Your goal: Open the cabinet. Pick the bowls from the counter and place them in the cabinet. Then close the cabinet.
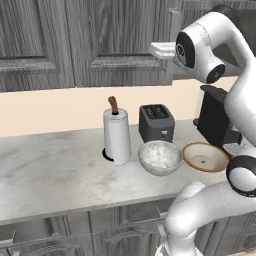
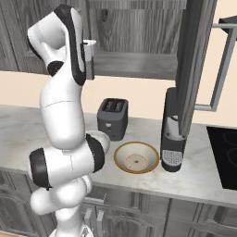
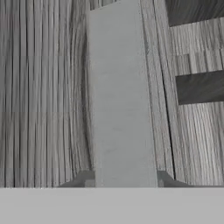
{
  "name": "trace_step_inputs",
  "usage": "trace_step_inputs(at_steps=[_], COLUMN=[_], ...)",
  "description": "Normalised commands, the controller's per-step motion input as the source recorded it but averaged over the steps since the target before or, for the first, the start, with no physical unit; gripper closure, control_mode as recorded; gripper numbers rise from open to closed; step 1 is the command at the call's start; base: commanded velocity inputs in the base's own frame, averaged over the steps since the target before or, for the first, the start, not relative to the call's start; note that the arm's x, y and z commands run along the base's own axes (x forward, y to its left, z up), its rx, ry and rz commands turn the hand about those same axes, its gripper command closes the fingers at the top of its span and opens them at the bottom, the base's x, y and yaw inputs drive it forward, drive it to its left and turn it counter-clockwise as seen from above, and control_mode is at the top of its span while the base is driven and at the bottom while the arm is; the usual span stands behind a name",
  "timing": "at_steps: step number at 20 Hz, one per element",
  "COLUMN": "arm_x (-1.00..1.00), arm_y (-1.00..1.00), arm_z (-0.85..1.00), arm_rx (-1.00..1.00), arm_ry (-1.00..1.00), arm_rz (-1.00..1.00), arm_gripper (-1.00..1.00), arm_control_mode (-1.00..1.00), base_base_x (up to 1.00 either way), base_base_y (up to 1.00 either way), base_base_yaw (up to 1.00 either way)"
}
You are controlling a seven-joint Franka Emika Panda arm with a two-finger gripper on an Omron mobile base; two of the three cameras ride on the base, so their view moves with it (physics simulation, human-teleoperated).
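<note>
Left base view: the arm rises from the lower right and bends back up to the cabinet (image 1: 100, 40), its white hand reaching the lower edge of the closed dark wood-grain doors. The tool (image 1: 159, 49) is seen as a pale block against the door bottom; from here I cannot tell how its jaws stand. On the marble desk (image 1: 50, 165) a paper towel roll (image 1: 117, 136) stands upright, a dark toaster (image 1: 156, 123) sits behind and to its right, and a black coffee machine (image 1: 216, 120) stands at the far right. The speckled grey-white bowl (image 1: 160, 157) sits in front of the toaster, and the tan bowl (image 1: 205, 157) lies just beside it on the right, apart from it. Both bowls are well below the tool.

Right base view: here one cabinet door (image 2: 196, 60) stands swung out toward the camera, its long grey bar handle (image 2: 222, 69) on the right. The tool (image 2: 89, 58) is up at the bottom edge of the cabinet, left of that open door, mostly hidden by the arm. The tan bowl (image 2: 136, 157) lies on the desk between the toaster (image 2: 112, 118) and the coffee machine (image 2: 172, 139); the speckled bowl is nearly hidden behind the arm. A black cooktop (image 2: 224, 157) shows at the right edge.

Hand view: a flat grey bar handle (image 3: 120, 96) runs up the middle over wood grain, and the two dark fingertips (image 3: 162, 178) sit on either side of its base, closed on it.
</note>
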Motion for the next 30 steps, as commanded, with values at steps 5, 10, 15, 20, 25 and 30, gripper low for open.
trace_step_inputs(at_steps=[5, 10, 15, 20, 25, 30], arm_x=[-1.00, -1.00, -1.00, -1.00, -1.00, -1.00], arm_y=[1.00, 1.00, 1.00, 1.00, 1.00, 1.00], arm_z=[0.00, 0.03, 0.12, 0.15, 0.19, 0.23], arm_rx=[-0.01, -0.04, -0.12, -0.21, -0.24, -0.27], arm_ry=[0.00, 0.00, 0.02, 0.07, 0.12, 0.19], arm_rz=[0.23, 0.12, 0.06, 0.11, 0.12, 0.09], arm_gripper=[1.00, 1.00, 1.00, 1.00, 1.00, 1.00], arm_control_mode=[-1.00, -1.00, -1.00, -1.00, -1.00, -1.00], base_base_x=[0.00, 0.00, 0.00, 0.00, 0.00, 0.00], base_base_y=[0.00, 0.00, 0.00, 0.00, 0.00, 0.00], base_base_yaw=[0.00, 0.00, 0.00, 0.00, 0.00, 0.00])
